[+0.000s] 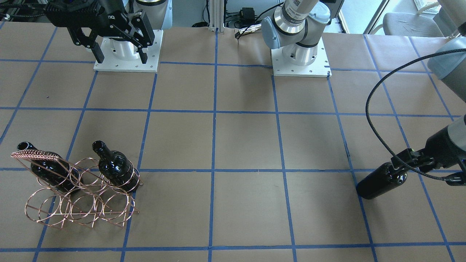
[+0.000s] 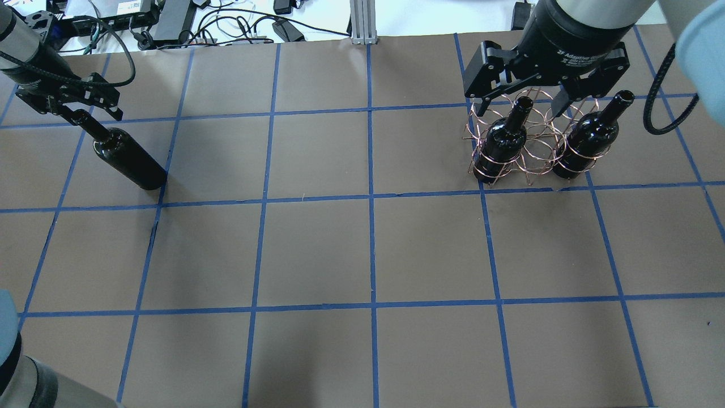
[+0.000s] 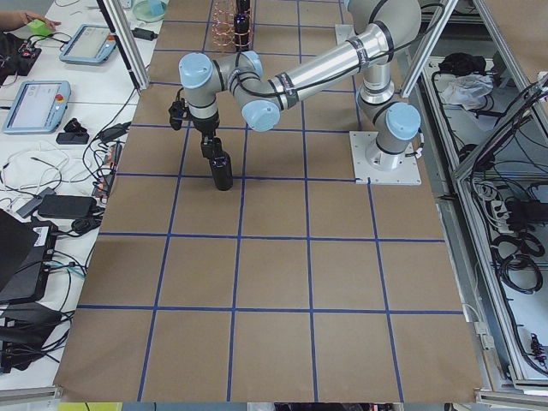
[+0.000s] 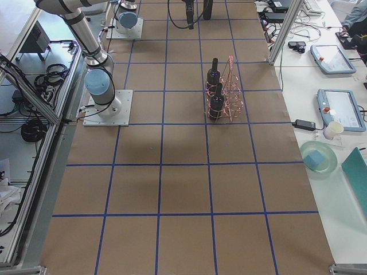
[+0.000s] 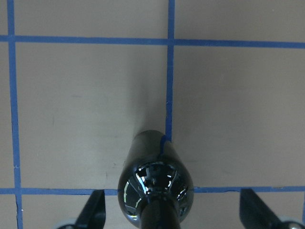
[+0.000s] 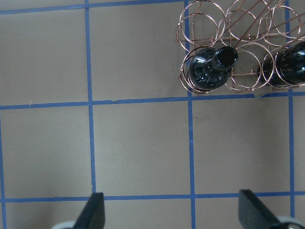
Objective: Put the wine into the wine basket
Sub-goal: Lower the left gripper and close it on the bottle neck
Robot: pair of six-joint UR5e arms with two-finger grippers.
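Observation:
One near-black wine bottle (image 2: 130,164) stands upright on the table at the far left, away from the basket; it also shows in the front view (image 1: 378,183). My left gripper (image 2: 78,112) is open, its fingers (image 5: 95,210) on either side of the bottle's neck (image 5: 155,210) without touching it. The copper wire wine basket (image 2: 532,150) stands at the right with two bottles (image 2: 501,144) (image 2: 583,141) upright in its outer rings; the ring between them holds nothing. My right gripper (image 2: 518,102) is open and empty, high above the basket.
The table is brown paper with a blue tape grid (image 2: 371,204). The two arm bases (image 1: 125,54) (image 1: 300,54) stand at the robot's edge. A black cable (image 1: 375,120) loops from the left arm. Cables and devices lie beyond the far edge (image 2: 170,17).

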